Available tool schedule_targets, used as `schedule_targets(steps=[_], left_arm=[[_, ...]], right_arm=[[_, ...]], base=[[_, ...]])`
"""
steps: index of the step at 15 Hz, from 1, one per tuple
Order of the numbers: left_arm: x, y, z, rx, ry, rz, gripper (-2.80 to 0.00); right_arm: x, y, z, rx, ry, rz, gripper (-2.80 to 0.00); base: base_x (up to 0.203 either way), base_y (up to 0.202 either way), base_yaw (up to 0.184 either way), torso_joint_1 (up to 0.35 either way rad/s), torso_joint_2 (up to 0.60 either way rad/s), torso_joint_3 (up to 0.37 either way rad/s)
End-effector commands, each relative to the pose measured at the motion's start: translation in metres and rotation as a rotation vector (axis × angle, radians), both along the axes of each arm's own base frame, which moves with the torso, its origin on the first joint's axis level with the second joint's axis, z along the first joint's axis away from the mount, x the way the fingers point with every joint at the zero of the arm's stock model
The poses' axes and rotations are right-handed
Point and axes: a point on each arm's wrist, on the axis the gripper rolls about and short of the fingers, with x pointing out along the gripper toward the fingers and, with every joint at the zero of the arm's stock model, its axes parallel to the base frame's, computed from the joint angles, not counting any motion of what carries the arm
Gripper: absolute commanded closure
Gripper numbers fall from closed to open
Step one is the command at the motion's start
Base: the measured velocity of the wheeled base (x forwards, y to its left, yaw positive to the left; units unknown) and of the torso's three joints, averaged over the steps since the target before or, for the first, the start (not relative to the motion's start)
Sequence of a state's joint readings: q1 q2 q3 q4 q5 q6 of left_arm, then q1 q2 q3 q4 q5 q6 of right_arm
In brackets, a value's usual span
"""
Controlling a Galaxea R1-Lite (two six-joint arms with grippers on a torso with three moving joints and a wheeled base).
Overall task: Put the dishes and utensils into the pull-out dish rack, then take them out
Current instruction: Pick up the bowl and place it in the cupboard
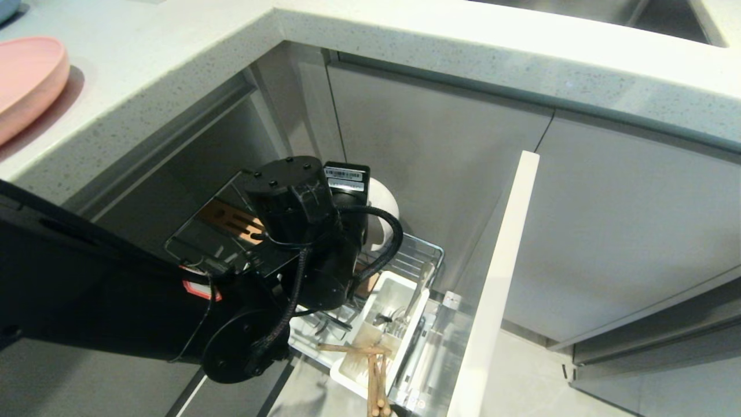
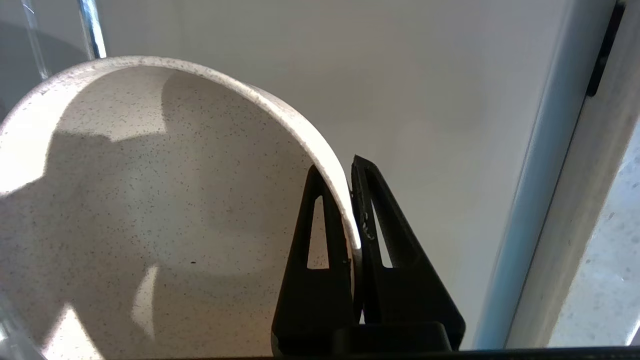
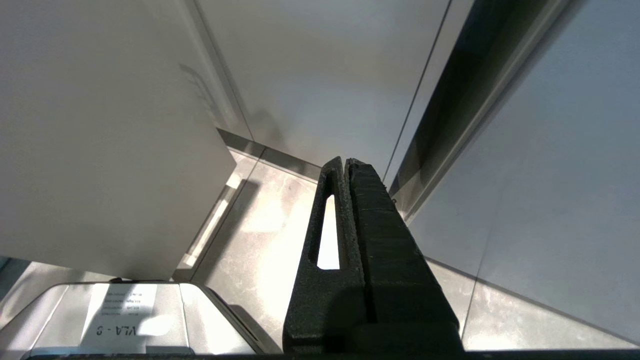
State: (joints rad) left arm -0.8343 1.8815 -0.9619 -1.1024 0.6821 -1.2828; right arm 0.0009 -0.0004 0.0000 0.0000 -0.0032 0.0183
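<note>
At centre frame in the head view, the bowl [image 1: 386, 204] stands on edge in the rack [image 1: 425, 250], mostly hidden behind the left arm. Seen from the left wrist, the left gripper [image 2: 352, 172] pinches the bowl's [image 2: 150, 200] speckled cream rim, one finger inside the bowl and one outside. Lower in the head view, the white tub [image 1: 362, 362] holds the chopsticks [image 1: 375, 379], which jut out toward the bottom edge, and the spoon [image 1: 418, 289] leans up from the tub's far end. A wooden strip [image 1: 230, 220] shows left of the arm. The rack's pale front [image 1: 495, 289] runs edge-on from mid-frame to the bottom. At upper left, the plate [image 1: 26, 81] lies on the counter [image 1: 405, 40]. From the right wrist, the right gripper [image 3: 347, 162] hangs above the floor [image 3: 260, 225] beside cabinet doors, fingers pressed together on nothing.
</note>
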Motion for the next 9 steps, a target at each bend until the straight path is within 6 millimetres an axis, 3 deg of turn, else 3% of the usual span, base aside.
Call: schedule_targets(steps=[1,9], left_arm=[[0.0075,-0.0013,-0.0103,-0.006,0.015,-0.001,0.0],[0.014,0.0013,-0.0163,-0.083,-0.007,0.002,0.0]], right_arm=[[0.0001,0.0,-0.0004,0.0,0.002,0.001,0.0],[0.0001,0.0,-0.0004,0.0,0.002,0.001,0.0]], base=[[0.0,0.0,0.0,0.0,0.0,0.0],[0.0,0.0,0.0,0.0,0.0,0.0]])
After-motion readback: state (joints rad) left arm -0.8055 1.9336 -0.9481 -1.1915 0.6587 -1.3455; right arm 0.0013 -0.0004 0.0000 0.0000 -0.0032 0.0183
